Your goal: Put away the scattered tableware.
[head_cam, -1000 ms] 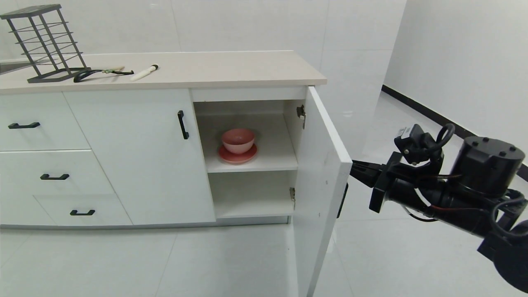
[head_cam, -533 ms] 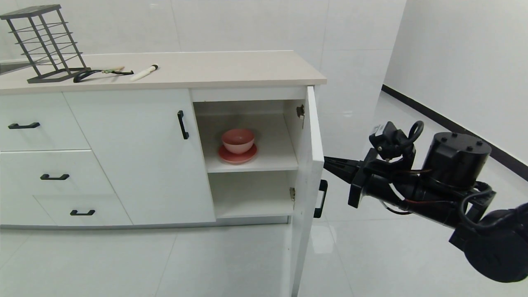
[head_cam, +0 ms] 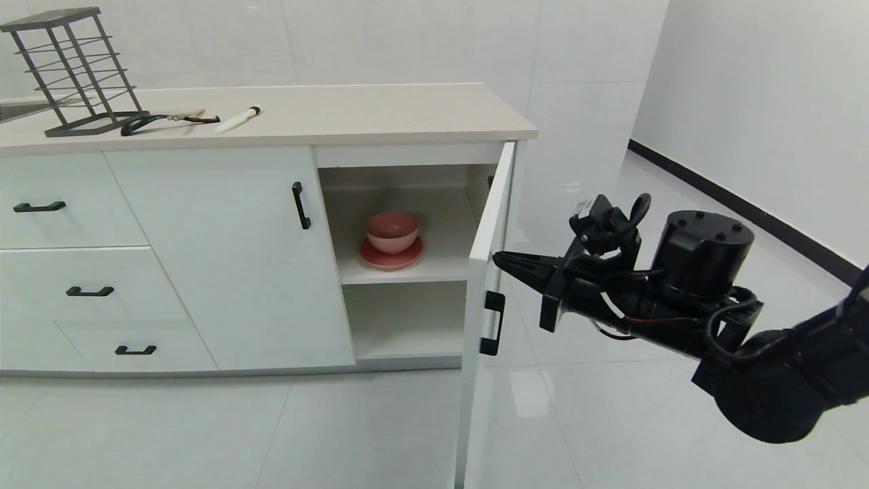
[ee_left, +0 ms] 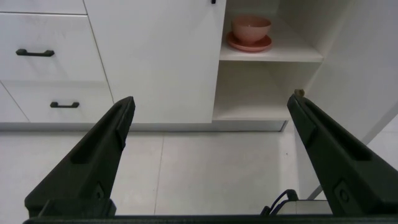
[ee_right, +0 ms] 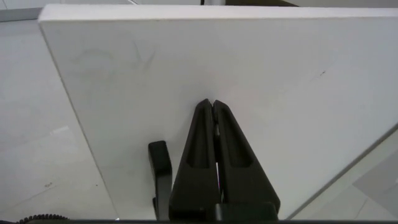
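Note:
A pink bowl (head_cam: pixel 392 231) sits on a red plate (head_cam: pixel 391 255) on the upper shelf of the open cabinet; the left wrist view shows the bowl (ee_left: pixel 251 28) and plate (ee_left: pixel 249 45) too. The cabinet's white door (head_cam: pixel 485 285) stands half open, with its black handle (head_cam: pixel 491 322) facing outward. My right gripper (head_cam: pixel 499 259) is shut with nothing in it. Its tips (ee_right: pixel 212 104) press against the door's outer face (ee_right: pixel 280 74), just above the handle (ee_right: pixel 159 163). My left gripper (ee_left: pixel 210 102) hangs open over the floor in front of the cabinet.
On the countertop (head_cam: pixel 380 112) at the far left stand a black wire rack (head_cam: pixel 71 71), a black-handled utensil (head_cam: pixel 146 121) and a white-handled one (head_cam: pixel 237 119). Drawers (head_cam: pixel 68 251) and a closed door (head_cam: pixel 224 251) lie left of the open cabinet. A wall rises at the right.
My right gripper has moved left, pushing the door. The door has swung from wide open to about half open.

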Available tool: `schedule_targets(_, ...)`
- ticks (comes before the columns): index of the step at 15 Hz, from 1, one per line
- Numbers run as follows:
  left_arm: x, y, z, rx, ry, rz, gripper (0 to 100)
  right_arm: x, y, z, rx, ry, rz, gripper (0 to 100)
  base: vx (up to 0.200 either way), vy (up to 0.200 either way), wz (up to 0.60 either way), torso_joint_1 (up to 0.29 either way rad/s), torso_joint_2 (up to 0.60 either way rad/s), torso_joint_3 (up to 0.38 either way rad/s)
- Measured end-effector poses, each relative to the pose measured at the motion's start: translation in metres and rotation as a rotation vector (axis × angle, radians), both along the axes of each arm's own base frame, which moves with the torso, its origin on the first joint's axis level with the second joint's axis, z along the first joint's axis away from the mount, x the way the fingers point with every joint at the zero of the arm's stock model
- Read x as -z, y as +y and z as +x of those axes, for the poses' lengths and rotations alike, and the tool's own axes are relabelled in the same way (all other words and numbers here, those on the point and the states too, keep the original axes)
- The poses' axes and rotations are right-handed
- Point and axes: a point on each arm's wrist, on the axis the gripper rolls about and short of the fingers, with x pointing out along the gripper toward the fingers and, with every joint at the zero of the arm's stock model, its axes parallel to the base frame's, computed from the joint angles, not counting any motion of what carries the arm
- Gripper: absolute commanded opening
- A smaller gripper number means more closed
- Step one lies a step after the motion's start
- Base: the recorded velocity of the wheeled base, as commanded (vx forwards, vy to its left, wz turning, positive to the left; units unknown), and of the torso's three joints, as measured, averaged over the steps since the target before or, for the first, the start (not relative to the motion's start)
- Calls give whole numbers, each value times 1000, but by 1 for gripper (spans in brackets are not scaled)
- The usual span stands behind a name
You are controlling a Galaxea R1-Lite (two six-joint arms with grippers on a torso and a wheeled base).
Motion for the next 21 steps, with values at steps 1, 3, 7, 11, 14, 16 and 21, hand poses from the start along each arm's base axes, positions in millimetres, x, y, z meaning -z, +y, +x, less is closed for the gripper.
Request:
schedule_targets(1, 0, 0, 0, 0, 0, 0, 100, 0, 3, 2, -4, -3, 1, 0, 0, 0, 0, 0, 0, 0)
schedule_targets(3, 0, 0, 0, 0, 0, 0, 100, 1, 6, 6, -6, -8, 4, 0, 0, 0, 0, 0, 0, 0)
schedule_targets(7, 0, 0, 0, 0, 0, 1, 100, 5, 14, 18, -8, -14, 7, 0, 0, 0, 0, 0, 0, 0)
schedule_targets(11, 0, 0, 0, 1, 0, 6, 100, 11, 23, 34, -6, -25, 15, 0, 0, 0, 0, 0, 0, 0)
schedule_targets(14, 0, 0, 0, 1, 0, 5, 100, 16, 31, 47, -6, -31, 23, 0, 0, 0, 0, 0, 0, 0)
schedule_targets(16, 0, 0, 0, 1, 0, 5, 100, 19, 36, 54, -8, -42, 30, 0, 0, 0, 0, 0, 0, 0)
schedule_targets(21, 0, 0, 0, 1, 0, 7, 100, 31, 51, 61, -30, -35, 27, 0, 0, 0, 0, 0, 0, 0)
